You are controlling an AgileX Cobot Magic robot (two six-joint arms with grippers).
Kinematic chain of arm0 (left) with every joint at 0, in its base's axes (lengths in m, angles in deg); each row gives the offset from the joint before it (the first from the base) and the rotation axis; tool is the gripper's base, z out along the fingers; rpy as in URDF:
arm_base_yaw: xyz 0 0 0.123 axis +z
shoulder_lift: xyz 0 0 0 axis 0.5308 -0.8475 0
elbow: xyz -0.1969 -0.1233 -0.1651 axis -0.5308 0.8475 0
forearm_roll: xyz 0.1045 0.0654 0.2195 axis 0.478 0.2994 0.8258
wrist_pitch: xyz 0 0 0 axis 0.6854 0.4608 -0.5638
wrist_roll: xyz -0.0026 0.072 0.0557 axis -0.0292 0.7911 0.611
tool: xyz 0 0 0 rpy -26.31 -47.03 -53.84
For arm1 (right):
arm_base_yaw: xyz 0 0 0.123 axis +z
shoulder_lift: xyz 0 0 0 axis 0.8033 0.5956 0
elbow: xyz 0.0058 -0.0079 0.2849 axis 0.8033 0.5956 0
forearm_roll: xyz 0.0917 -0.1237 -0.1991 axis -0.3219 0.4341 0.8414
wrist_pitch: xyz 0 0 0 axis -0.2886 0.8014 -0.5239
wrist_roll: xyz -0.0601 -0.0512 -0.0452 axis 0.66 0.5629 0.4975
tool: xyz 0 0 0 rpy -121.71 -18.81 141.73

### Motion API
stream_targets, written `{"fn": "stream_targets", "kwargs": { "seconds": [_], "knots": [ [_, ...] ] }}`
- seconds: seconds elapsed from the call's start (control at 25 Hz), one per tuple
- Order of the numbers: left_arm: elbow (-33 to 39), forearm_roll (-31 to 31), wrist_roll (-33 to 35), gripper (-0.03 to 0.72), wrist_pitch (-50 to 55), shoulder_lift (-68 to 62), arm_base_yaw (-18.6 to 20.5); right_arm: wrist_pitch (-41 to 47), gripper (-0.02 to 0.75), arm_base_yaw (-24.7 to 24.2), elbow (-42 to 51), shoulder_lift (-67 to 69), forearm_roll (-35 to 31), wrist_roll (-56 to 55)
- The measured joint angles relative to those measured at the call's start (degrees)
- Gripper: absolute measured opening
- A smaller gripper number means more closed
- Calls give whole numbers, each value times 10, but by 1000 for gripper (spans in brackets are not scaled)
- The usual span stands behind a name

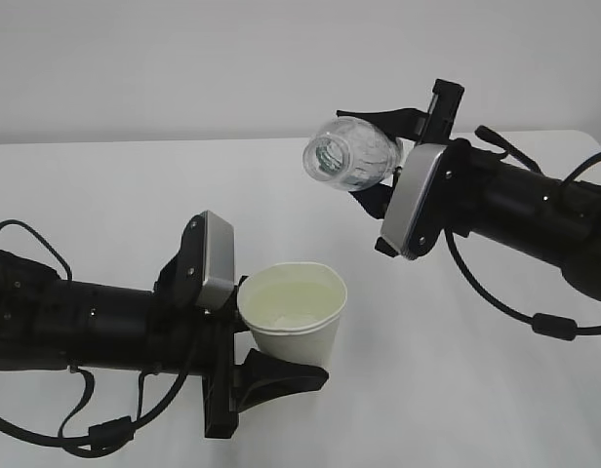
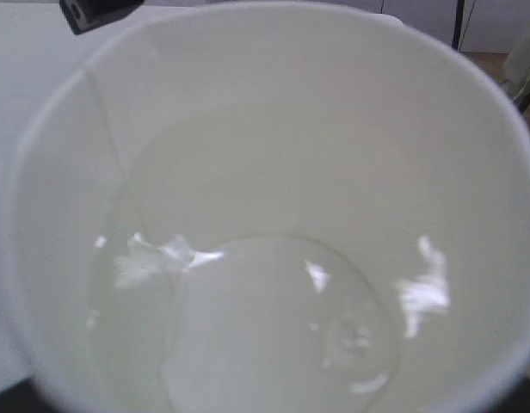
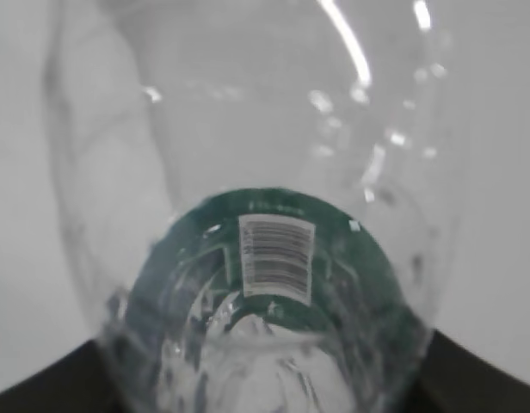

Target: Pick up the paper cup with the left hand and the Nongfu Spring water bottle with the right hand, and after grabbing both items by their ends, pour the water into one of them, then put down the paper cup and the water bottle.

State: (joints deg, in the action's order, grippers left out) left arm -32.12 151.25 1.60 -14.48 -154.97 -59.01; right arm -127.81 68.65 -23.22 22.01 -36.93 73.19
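Two grippers are each clamped on something: nearest, the left gripper [image 1: 244,336] holds the paper cup [image 1: 295,310] upright between its jaws with water [image 2: 248,327] pooled inside, and beyond it the right gripper [image 1: 393,166] grips the Nongfu Spring water bottle [image 1: 349,153] tipped on its side, mouth toward the cup.

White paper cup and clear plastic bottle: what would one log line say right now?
left gripper: holds white paper cup, water inside | right gripper: holds clear plastic bottle tipped, mouth toward camera
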Motion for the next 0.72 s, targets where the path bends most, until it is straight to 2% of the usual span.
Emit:
{"fn": "stream_targets", "kwargs": {
  "seconds": [0.72],
  "knots": [
    [0,0,0,435,0,0,0,-1,410,0,0,0,-2,-110]
  ]
}}
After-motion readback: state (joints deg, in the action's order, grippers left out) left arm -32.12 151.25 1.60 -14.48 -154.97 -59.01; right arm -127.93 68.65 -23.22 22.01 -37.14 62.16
